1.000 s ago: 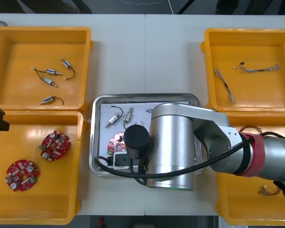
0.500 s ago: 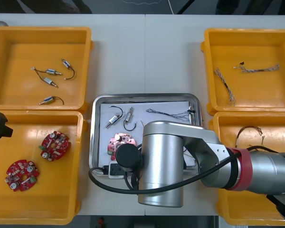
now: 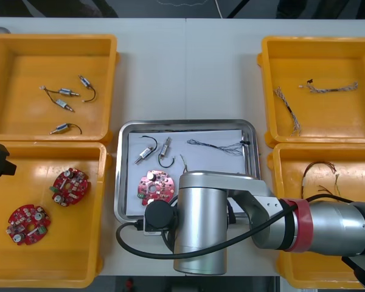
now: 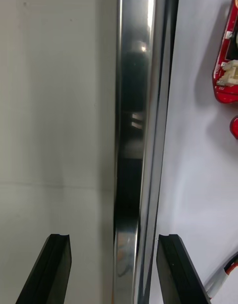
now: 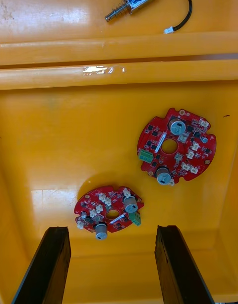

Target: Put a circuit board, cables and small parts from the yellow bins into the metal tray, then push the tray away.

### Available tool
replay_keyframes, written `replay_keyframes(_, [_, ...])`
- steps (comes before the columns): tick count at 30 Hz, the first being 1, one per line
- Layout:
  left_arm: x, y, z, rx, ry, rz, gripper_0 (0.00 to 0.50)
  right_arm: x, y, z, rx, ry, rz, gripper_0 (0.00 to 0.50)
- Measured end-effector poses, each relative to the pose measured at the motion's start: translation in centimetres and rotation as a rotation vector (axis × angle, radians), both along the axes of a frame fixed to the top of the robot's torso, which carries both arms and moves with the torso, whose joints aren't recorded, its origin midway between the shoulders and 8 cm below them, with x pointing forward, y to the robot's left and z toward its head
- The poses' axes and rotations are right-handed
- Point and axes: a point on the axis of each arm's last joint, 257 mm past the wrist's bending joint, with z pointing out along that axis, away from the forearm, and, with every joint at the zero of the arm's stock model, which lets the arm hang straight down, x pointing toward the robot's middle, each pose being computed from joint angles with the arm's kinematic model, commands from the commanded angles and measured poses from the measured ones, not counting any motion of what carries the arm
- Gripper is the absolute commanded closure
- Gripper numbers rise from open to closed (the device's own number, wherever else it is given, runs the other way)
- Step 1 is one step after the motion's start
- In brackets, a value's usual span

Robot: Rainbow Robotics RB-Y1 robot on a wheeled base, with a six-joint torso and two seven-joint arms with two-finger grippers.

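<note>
Metal tray rim (image 4: 133, 110) inside spread right end effector (image 4: 114, 239), left end effector (image 5: 113, 232) (also spread) above boards (image 5: 177, 146).

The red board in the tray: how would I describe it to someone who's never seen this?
Find the tray mid-table, between the yellow bins. On its white lining, near-left, by the right gripper open astride the rim, lies the board. It is the tray's only round red thing; its neighbours are a cable and small metal parts.

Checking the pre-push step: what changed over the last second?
The right arm drew back toward the table's near edge, uncovering the board and cable in the tray. The open right claw straddles its near rim. Tray, bins unchanged; left claw moved slightly toward the table's near edge.
</note>
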Motion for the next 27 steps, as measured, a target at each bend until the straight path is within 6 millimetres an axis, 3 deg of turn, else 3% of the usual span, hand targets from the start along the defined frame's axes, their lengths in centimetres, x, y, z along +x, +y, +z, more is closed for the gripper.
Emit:
replay_keyframes(5, [0.0, 0.0, 0.0, 0.000, 0.000, 0.000, 0.000, 0.0, 0.1, -0.2, 0.002, -0.004, 0.004, 0.000])
replay_keyframes(6, [0.0, 0.0, 0.0, 0.000, 0.000, 0.000, 0.000, 0.0, 0.2, -0.2, 0.003, -0.004, 0.005, 0.026])
replay_keyframes(8, [0.0, 0.0, 0.0, 0.000, 0.000, 0.000, 0.000, 0.1, 0.2, -0.2, 0.005, -0.005, 0.006, 0.190])
replay_keyframes(9, [0.0, 0.0, 0.0, 0.000, 0.000, 0.000, 0.000, 0.1, 0.3, -0.1, 0.007, -0.007, 0.006, 0.353])
replay_keyframes(10, [0.0, 0.0, 0.0, 0.000, 0.000, 0.000, 0.000, 0.1, 0.3, -0.1, 0.008, -0.009, 0.006, 0.475])
replay_keyframes(11, [0.0, 0.0, 0.0, 0.000, 0.000, 0.000, 0.000, 0.2, 0.3, -0.1, 0.008, -0.010, 0.006, 0.500])
replay_keyframes(27, [0.0, 0.0, 0.0, 0.000, 0.000, -0.001, 0.000, 1.6, 0.4, 0.6, 0.011, -0.069, 0.004, 0.500])
